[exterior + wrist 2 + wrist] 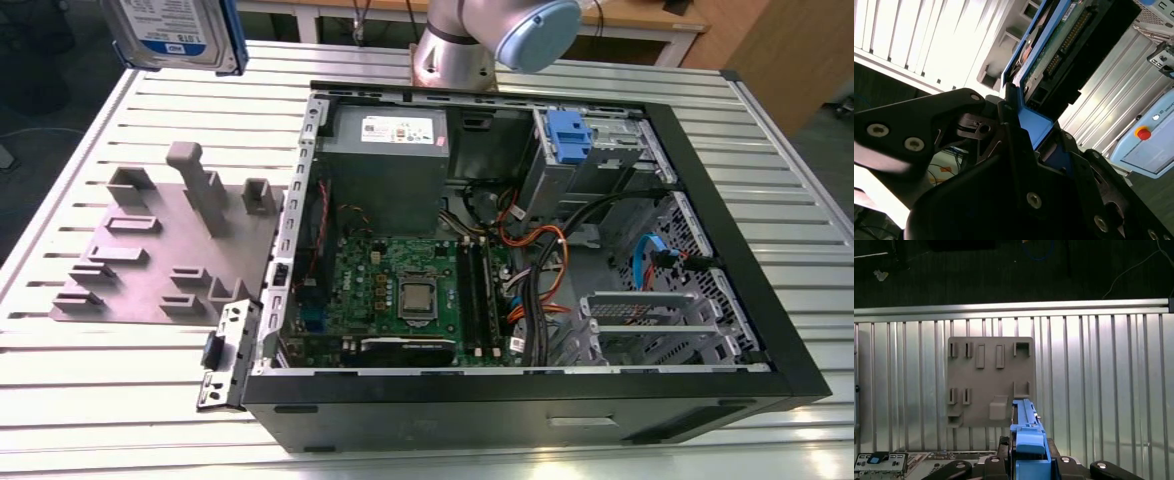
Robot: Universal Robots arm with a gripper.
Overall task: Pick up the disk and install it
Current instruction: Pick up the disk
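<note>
Transport phase of the pick-and-install task. The disk (174, 35) hangs clear of the slatted metal table (107, 390) at the upper left of the exterior view, its label face toward the camera and its blue carrier frame along its edges. In the second wrist view the disk (1064, 40) shows its circuit-board underside, and its blue end handle runs back into the gripper (1036, 132). The claw is closed on that handle, a black finger against each side, with nothing else in its hold. In the first wrist view the blue edge of the disk (1026, 430) projects from the gripper (1026, 467).

The grey slotted holder (147, 250) lies flat on the table at the exterior view's left, well apart from the disk; the first wrist view looks down on the holder (991, 380) beyond the carrier. The open computer case (534, 410) takes up the centre and right of the exterior view. At its upper right a second blue-tabbed drive (567, 130) sits fixed in a grey metal cage. The arm (481, 30) stands at the upper centre.

Judgement: the pick is complete and the install has not begun, since the disk is nowhere near the case. Installation calls for the carrier to be squared to a free bay, handle end outward, and kept off the loose cables (541, 250) beside the cages. Which bay is free cannot be told from these views.
</note>
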